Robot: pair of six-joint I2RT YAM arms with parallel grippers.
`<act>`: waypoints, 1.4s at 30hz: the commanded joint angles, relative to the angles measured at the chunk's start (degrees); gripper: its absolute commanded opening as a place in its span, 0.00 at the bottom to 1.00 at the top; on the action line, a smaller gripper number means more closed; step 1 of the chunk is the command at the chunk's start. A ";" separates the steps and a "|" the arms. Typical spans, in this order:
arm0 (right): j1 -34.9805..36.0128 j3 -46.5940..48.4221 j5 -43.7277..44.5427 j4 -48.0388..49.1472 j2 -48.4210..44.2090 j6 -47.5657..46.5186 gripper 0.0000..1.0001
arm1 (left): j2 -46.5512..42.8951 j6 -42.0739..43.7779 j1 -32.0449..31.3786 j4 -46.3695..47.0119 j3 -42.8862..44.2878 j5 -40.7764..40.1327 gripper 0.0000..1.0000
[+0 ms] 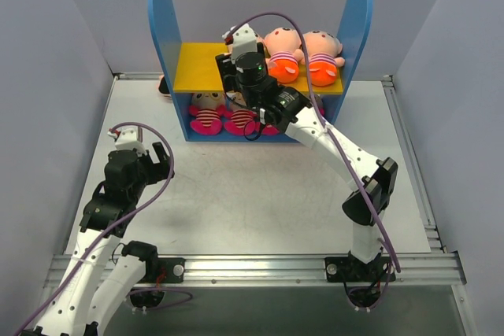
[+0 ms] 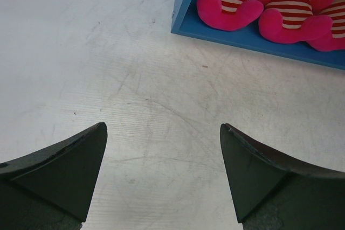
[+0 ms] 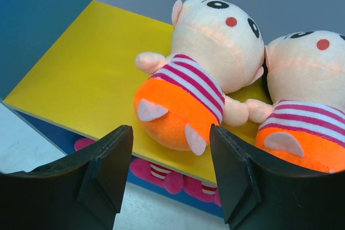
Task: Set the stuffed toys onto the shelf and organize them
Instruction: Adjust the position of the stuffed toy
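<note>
Right gripper [image 3: 170, 176]: jaws apart, nothing clamped. I have it hanging at the front edge of the top board [image 3: 81, 79], about mid-board.
Shelf [image 1: 358, 13]: stands at the far edge of the table [image 2: 108, 52], open front facing the arms.
Orange toy [image 3: 188, 90]: lying on the top board, head to the back edge and orange bottom to the front edge. It sits just ahead of my right fingertips and rests on the board, not in a grip.
Second orange toy [image 3: 307, 95]: touching the first on its right, lying the same way, toward the right end of the board.
Why so: packed side by side from the right end, they leave the left half of the board bare for more.
Pink toys [image 2: 223, 4]: in a row on the base [image 2: 242, 35] under the board, feet at its front edge. I count at least three; the right arm hides the rest. One kind per level, I judge.
Left gripper [image 2: 161, 176]: jaws wide apart, empty, over bare table off the shelf's front left corner. That keeps it out of the right arm's way.
Small shape [image 1: 163, 84]: just outside the left panel. Too small to name.
Step, my read: an orange toy is set down and the right gripper is closing in on it to adjust it.
Risk: lifting out carelessly could nudge the near toy off the front edge.
</note>
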 commanded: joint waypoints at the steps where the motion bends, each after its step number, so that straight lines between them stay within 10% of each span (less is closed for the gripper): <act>1: 0.39 0.01 1.50 5.60 0.12 1.50 0.57 | -0.63 0.96 -0.02 1.51 0.28 0.65 0.94; 20: -1.27 0.97 2.91 8.94 6.09 4.40 0.47 | -1.07 0.96 -0.37 1.24 0.19 0.38 0.94; 30: -1.36 -0.69 0.98 8.59 4.61 0.18 0.00 | -1.16 0.96 -0.37 1.16 0.28 0.29 0.94; 42: -2.42 -2.46 -7.46 7.71 2.84 -9.40 0.00 | -0.98 0.96 -0.37 1.24 0.28 0.38 0.94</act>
